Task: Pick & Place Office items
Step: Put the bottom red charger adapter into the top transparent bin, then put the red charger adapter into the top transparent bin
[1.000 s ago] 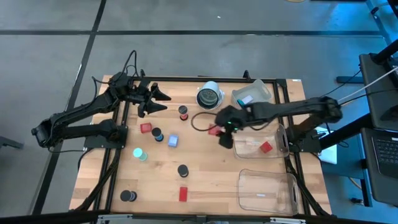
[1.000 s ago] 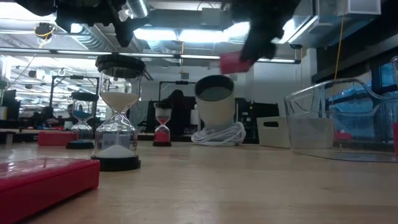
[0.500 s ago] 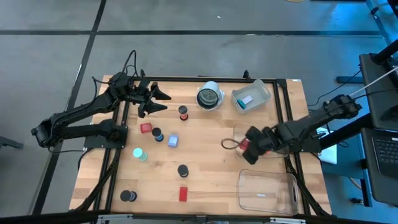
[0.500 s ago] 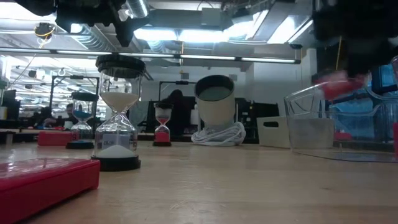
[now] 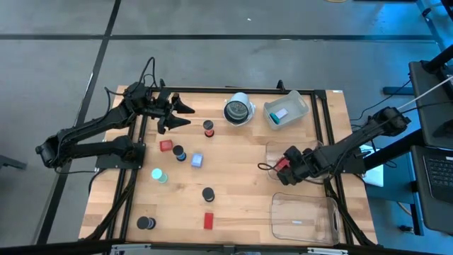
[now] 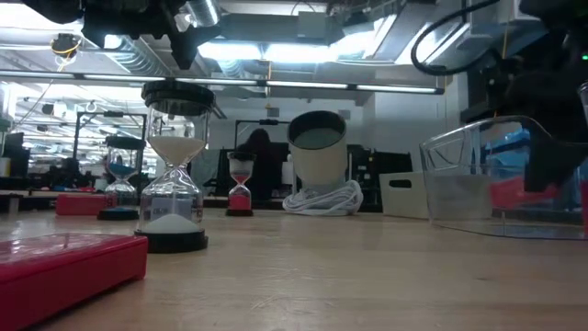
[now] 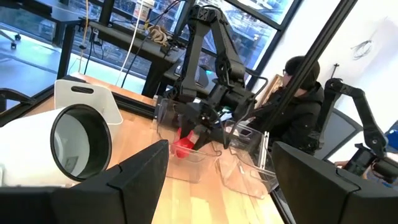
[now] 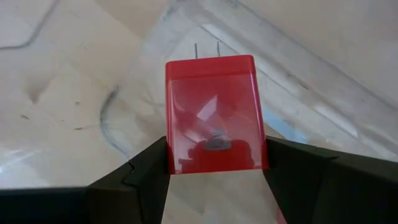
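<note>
My right gripper (image 5: pixel 285 168) is shut on a red block (image 5: pixel 280 165) at the left end of the middle clear bin (image 5: pixel 311 152); in the low view the block (image 6: pixel 519 193) shows through the bin's wall. My left gripper (image 5: pixel 182 113) waits open above the table's far left part. On the wood lie another red block (image 5: pixel 165 145), a third one (image 5: pixel 208 221), two black discs (image 5: pixel 207 193) (image 5: pixel 145 223), a pale blue rectangle (image 5: pixel 197 160) and a teal round piece (image 5: pixel 159 174). My right gripper pinches the red block (image 8: pixel 211 112) between its two fingers (image 8: pixel 146 168), which lie on two opposite side faces near the block's back end (image 8: pixel 214 152). The rest of the block juts out beyond the fingertips, with two thin metal pins (image 8: pixel 206 50) at its front. It is lifted clear, low over the bin's floor.
A round white-and-dark thing (image 5: pixel 238 110) lies at the far edge. A far clear bin (image 5: pixel 287 108) holds a pale blue piece, and a near clear bin (image 5: pixel 304 216) stands by the near right corner. Small hourglasses (image 5: pixel 208 127) (image 5: pixel 178 152) stand left of centre. A person (image 7: pixel 298 106) sits beyond the table.
My right gripper carried the red block from beside the round white-and-dark thing toward the table's right and near edges, then came down with it to the left end of the middle clear bin. It stayed shut on the block.
</note>
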You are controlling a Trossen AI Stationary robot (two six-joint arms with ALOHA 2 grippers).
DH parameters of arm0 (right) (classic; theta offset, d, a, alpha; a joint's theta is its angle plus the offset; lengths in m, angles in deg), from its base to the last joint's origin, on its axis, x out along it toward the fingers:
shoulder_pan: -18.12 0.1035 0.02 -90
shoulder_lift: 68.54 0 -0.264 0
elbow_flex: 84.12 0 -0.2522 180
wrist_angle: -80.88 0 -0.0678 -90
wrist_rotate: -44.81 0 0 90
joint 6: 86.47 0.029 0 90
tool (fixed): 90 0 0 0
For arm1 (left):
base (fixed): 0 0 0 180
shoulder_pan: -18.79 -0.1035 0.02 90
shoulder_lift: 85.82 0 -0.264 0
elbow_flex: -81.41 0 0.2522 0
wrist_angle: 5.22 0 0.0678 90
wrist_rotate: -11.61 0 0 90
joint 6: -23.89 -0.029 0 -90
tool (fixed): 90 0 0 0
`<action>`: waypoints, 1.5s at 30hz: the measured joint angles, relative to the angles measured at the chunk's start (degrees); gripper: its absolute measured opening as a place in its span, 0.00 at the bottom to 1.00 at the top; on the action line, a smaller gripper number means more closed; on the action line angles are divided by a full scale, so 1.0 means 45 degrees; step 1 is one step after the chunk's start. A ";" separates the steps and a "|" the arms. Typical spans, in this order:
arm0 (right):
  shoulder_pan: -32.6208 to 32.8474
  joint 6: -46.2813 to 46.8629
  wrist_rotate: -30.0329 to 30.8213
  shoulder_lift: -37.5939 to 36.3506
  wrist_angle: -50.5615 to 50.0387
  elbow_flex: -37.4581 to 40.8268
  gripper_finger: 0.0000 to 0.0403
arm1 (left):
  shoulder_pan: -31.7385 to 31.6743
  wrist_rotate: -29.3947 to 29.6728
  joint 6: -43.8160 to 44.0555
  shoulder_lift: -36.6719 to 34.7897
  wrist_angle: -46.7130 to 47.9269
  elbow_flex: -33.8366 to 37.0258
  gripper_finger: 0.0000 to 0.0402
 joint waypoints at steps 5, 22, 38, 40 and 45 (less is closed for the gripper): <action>0.0000 -0.0488 0.0005 0.0130 -0.0012 0.0127 0.54 | -0.0001 0.0410 -0.0086 0.0000 0.0000 0.0000 0.70; 0.0000 -0.1435 0.0000 0.0226 -0.0017 0.0135 0.60 | -0.0001 0.0712 -0.0097 0.0000 0.0000 0.0000 0.70; -0.0253 -0.1673 -0.0335 0.0232 -0.2223 -0.1490 0.79 | 0.0144 0.0597 -0.1221 0.0000 0.0425 0.0000 0.70; -0.0304 -0.1917 -0.0191 0.0232 -0.3207 -0.2302 0.79 | 0.0242 0.0939 -0.1647 0.0000 0.1075 0.0000 0.70; -0.0325 -0.2721 0.0887 0.0232 -0.4941 -0.4246 0.79 | 0.0843 0.4148 -0.3585 0.0000 0.4092 0.0000 0.70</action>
